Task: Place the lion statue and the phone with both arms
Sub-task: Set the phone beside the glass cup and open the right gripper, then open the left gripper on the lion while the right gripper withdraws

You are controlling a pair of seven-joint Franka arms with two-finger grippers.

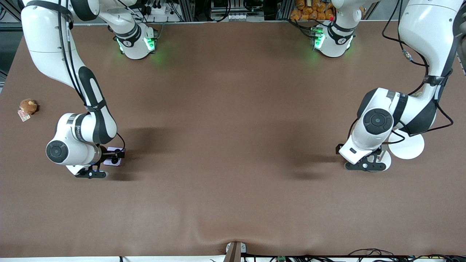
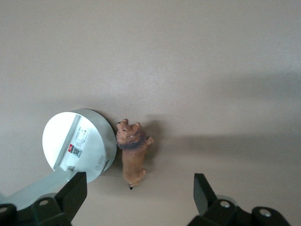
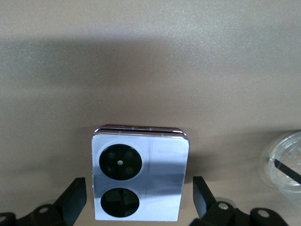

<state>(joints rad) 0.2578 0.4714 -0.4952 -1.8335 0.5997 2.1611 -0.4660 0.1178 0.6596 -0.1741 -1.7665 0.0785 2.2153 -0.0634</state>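
The lion statue (image 2: pixel 132 154) is a small reddish-brown figurine lying on the brown table, touching a white round disc (image 2: pixel 79 145). My left gripper (image 2: pixel 140 190) is open well above it, with the lion well below the fingertips (image 2: pixel 76 190) and no contact. In the front view the left gripper (image 1: pixel 376 157) is raised over the left arm's end of the table. The pale lavender phone (image 3: pixel 138 175) lies camera circles up between the open fingers (image 3: pixel 75 195) of my right gripper (image 3: pixel 139 195), untouched. The phone (image 1: pixel 113 157) also shows in the front view at the right gripper (image 1: pixel 115 155).
Two white discs (image 1: pixel 409 146) lie by the left hand. A clear cup (image 3: pixel 287 170) lies beside the phone. A round brown plush with a tag (image 1: pixel 28 106) sits near the table edge at the right arm's end.
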